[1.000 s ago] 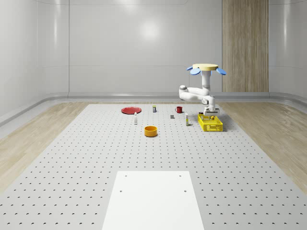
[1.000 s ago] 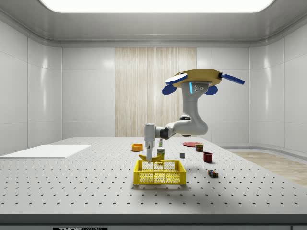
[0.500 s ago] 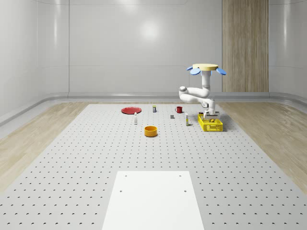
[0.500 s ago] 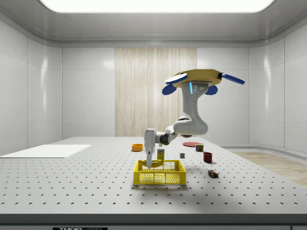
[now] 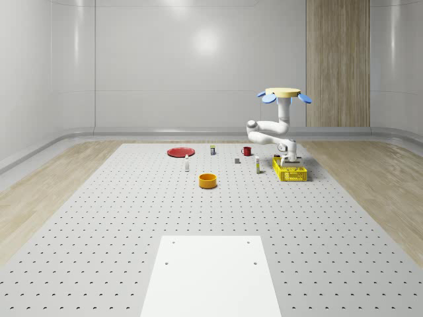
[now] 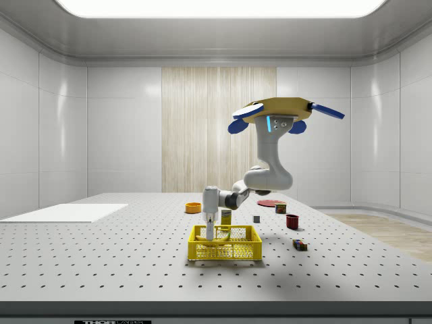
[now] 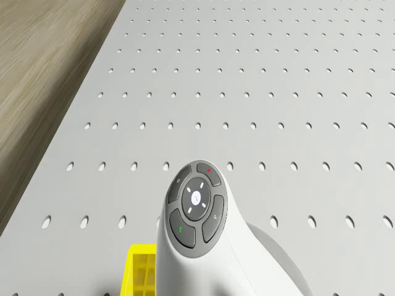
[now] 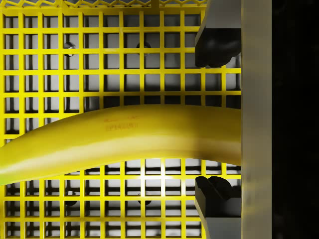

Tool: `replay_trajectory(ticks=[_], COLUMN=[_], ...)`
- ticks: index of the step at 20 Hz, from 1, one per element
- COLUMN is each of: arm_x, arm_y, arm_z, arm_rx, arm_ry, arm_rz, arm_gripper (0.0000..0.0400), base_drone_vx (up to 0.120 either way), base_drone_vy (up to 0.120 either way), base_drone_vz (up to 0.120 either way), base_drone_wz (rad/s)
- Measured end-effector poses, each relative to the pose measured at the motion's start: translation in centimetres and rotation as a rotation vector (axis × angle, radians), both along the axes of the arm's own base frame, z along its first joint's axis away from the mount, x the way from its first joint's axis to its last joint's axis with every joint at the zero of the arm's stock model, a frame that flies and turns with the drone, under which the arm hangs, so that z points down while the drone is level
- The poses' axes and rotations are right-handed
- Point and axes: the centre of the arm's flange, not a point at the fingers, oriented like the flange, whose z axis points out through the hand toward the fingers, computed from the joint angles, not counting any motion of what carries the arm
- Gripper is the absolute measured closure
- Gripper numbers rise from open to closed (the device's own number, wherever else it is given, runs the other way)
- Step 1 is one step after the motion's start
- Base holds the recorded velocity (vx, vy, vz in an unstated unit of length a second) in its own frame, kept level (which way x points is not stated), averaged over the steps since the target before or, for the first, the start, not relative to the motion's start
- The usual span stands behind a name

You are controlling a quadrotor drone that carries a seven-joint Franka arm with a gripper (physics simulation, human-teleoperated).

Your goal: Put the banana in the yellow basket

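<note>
The yellow basket (image 5: 289,170) stands on the perforated table at the whole-scene view's right. The drone (image 5: 285,94) hovers above and just behind it, arm bent down toward the basket. In the side view the gripper (image 6: 210,236) reaches down inside the basket (image 6: 225,248). In the wrist view the banana (image 8: 124,137) stretches across the basket's mesh floor (image 8: 50,59) between my two black finger pads (image 8: 215,47). There is a gap between each pad and the fruit, so the gripper (image 8: 217,122) is open around the banana. A corner of the basket (image 7: 142,271) shows beside the arm's wrist (image 7: 197,213).
An orange bowl (image 5: 208,180), a red plate (image 5: 180,152), a red mug (image 5: 246,150), two small bottles (image 5: 187,164) and a grey cube (image 5: 236,160) stand to the whole-scene view's left of the basket. A white panel (image 5: 210,274) lies at the table's near end.
The gripper has gone down into the basket with the banana, and its fingers have parted from the fruit. The drone has kept its place.
</note>
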Motion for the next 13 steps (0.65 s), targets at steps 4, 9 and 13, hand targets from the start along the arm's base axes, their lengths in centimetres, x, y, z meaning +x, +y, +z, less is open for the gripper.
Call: replay_trajectory(ticks=[4,9,13], arm_x=[0.0,0.0,0.0], arm_y=[0.0,0.0,0.0], arm_z=[-1.2,-2.8,-3.4], arm_rx=[0.001,0.002,0.002], arm_ry=[0.0,-0.001,-0.001], arm_rz=[-0.002,-0.004,-0.004], arm_gripper=[0.002,0.0006,0.0002], base_drone_vx=[0.0,0.0,0.0], base_drone_vy=[0.0,0.0,0.0], base_drone_vz=[0.0,0.0,0.0], base_drone_wz=[0.0,0.0,0.0])
